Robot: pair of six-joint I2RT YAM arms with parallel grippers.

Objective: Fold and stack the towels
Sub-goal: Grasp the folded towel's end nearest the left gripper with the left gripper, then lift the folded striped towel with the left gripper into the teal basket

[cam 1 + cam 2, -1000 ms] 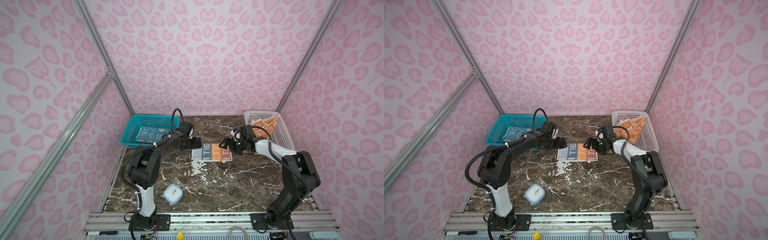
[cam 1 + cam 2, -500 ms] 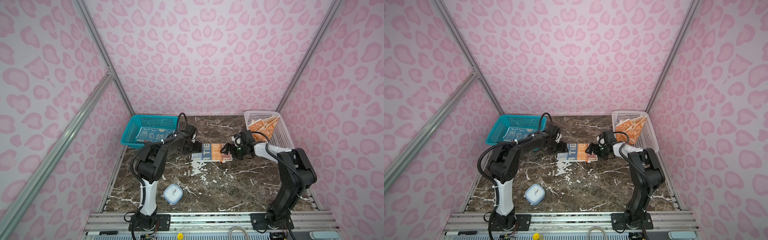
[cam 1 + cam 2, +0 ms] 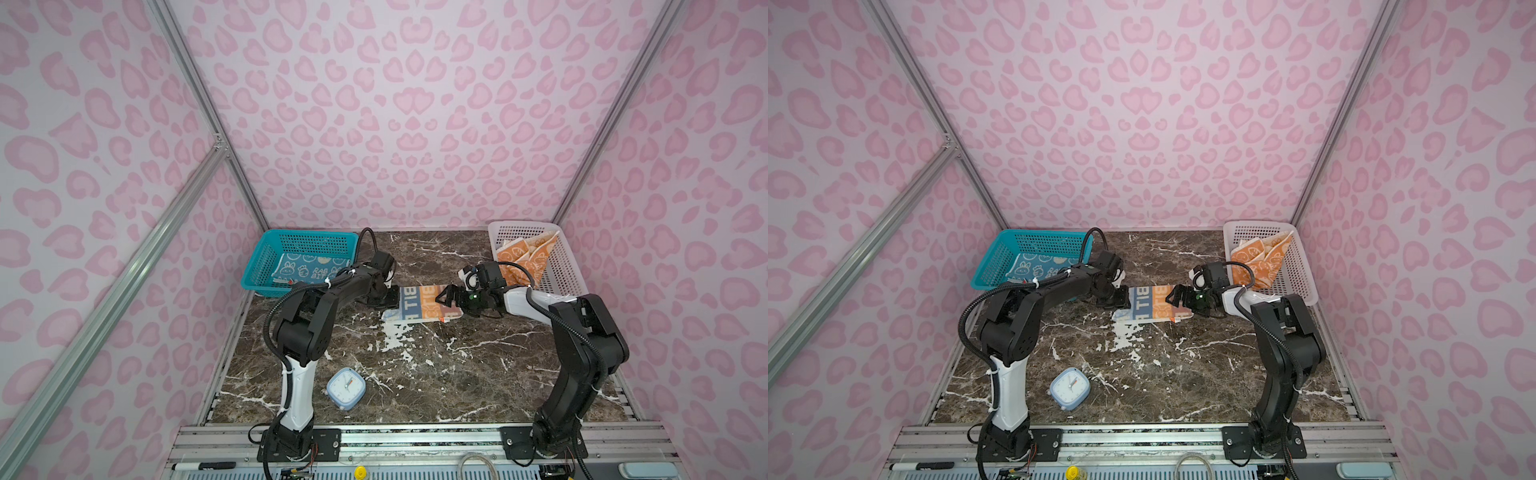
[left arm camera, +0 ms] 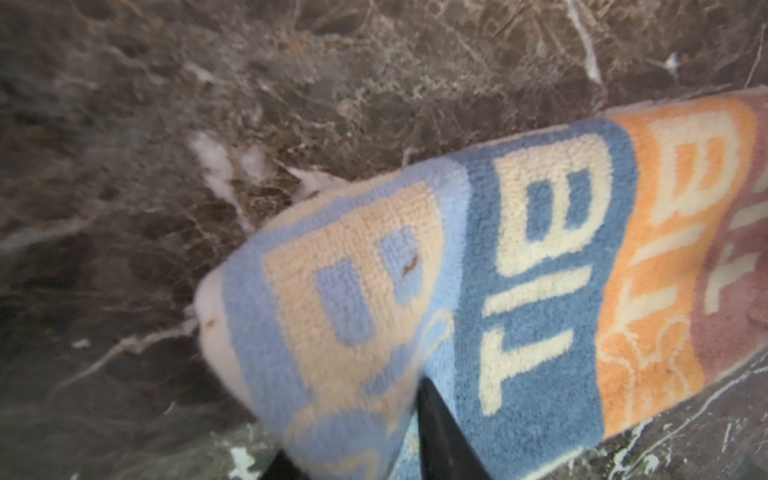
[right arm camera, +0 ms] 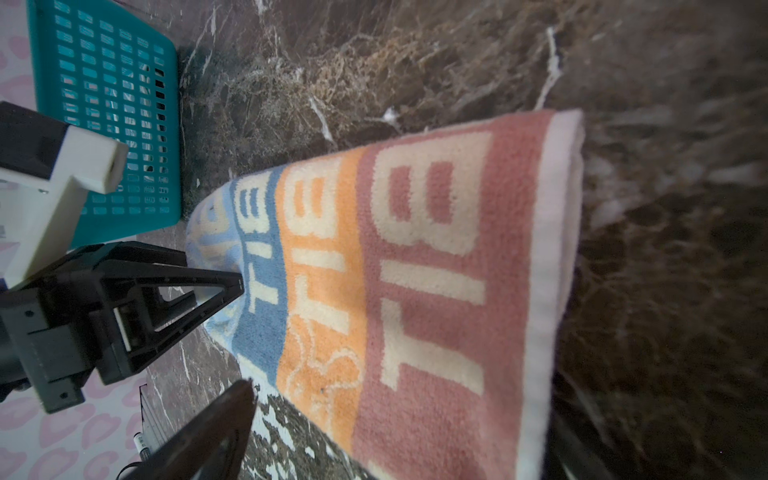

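Observation:
The striped towel (image 3: 419,305) (image 3: 1154,305) lies folded in a band mid-table, its "BIT" lettering showing. My left gripper (image 3: 390,297) (image 4: 353,428) is at its light-blue end. The jaws have closed on that end, and the cloth bunches up between the dark fingers (image 4: 436,432). My right gripper (image 3: 442,297) (image 5: 399,403) stands open and straddles the pink end of the striped towel (image 5: 415,270). The blue towel (image 3: 309,268) lies in the teal basket. The orange-and-cream towel (image 3: 523,255) sits crumpled in the white basket.
The teal basket (image 3: 307,235) stands at the back left and the white mesh basket (image 3: 569,266) at the back right. A small pale-blue clock (image 3: 345,384) sits on the marble table near the front, beside the left arm's base. Pink patterned walls close in three sides.
My left gripper came down onto the towel's blue end and closed from wide open onto it. My right gripper came down and left over the pink end, still open.

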